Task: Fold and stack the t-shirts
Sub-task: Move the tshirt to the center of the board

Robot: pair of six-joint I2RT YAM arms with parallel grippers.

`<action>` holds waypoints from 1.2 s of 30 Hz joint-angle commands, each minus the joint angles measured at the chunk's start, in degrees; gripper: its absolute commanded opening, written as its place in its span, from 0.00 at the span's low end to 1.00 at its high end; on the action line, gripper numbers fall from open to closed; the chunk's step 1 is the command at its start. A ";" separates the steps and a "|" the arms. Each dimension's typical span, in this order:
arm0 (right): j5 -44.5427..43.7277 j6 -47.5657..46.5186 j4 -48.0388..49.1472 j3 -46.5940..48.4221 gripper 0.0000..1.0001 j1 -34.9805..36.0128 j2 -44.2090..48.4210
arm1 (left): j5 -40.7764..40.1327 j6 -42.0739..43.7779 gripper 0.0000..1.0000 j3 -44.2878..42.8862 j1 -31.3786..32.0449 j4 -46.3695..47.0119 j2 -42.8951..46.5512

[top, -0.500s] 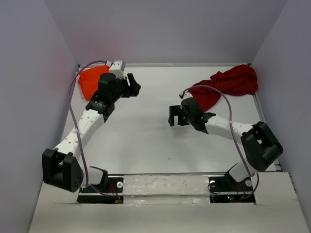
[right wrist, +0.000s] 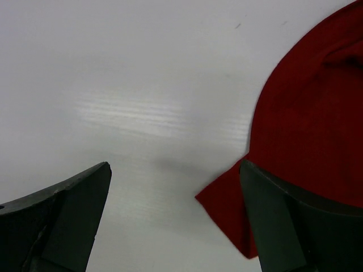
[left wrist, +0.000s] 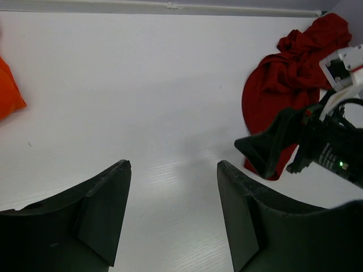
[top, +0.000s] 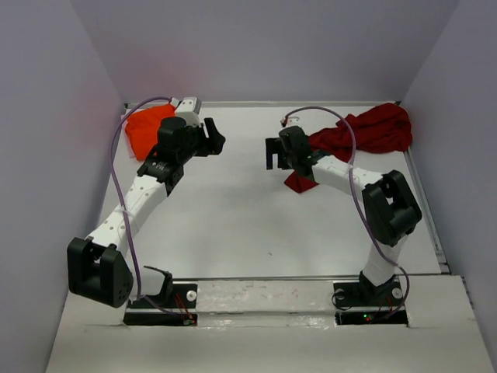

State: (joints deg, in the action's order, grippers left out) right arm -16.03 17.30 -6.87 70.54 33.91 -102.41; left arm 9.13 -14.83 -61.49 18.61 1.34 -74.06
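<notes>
The dark crimson t-shirt (top: 373,130) lies crumpled at the table's far right, with a flat corner (top: 300,183) stretching toward the middle. It also shows in the left wrist view (left wrist: 283,79) and the right wrist view (right wrist: 312,124). The orange t-shirt (top: 144,128) lies bunched at the far left; only its edge shows in the left wrist view (left wrist: 8,90). My right gripper (top: 271,154) (right wrist: 174,167) is open and empty just above the table, its right finger over the crimson corner. My left gripper (top: 216,141) (left wrist: 173,165) is open and empty, right of the orange shirt.
The white table (top: 233,225) is boxed in by lilac walls on the left, back and right. A purple cable (top: 116,163) loops beside the left arm and another (top: 353,167) arcs over the right arm. The two grippers face each other across a short gap.
My right arm has swung away from the table's middle toward the far side, bringing its open gripper to the crimson shirt's near corner. The left arm has not moved.
</notes>
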 commanded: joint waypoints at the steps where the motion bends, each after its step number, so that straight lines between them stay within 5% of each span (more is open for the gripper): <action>1: -2.69 -0.17 -4.37 8.80 1.00 -7.18 -5.94 | -1.56 1.21 0.72 -1.26 0.37 1.12 2.17; 8: -7.16 0.11 -13.15 23.12 1.00 -12.11 -17.72 | -2.36 1.82 0.72 -1.43 0.64 0.94 3.84; 19: -3.66 -0.51 -14.31 27.37 0.94 -13.17 -24.85 | -2.09 1.82 0.72 -1.44 0.64 0.94 3.93; 23: -1.81 -0.42 -13.61 26.14 0.66 -13.17 -24.77 | -2.36 1.91 0.72 -1.44 0.64 0.94 3.93; 24: -0.59 -1.21 -13.26 25.35 0.25 -13.17 -24.51 | -2.36 2.00 0.72 -1.44 0.64 0.94 3.93; 25: -0.49 -0.87 -12.99 24.91 0.00 -13.17 -23.98 | -2.36 1.91 0.72 -1.44 0.64 0.94 3.84; 31: 4.68 -0.16 -10.80 17.63 0.00 -13.17 -16.52 | -2.18 1.91 0.72 -1.52 0.64 0.94 3.84; 36: 8.56 -1.21 -6.22 6.65 0.00 -8.52 0.26 | -2.09 2.00 0.72 -1.52 0.55 1.03 3.75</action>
State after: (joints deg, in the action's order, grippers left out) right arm -12.23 16.73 -17.87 81.03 21.23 -114.96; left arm 7.18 -13.78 -61.49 19.03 0.58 -71.81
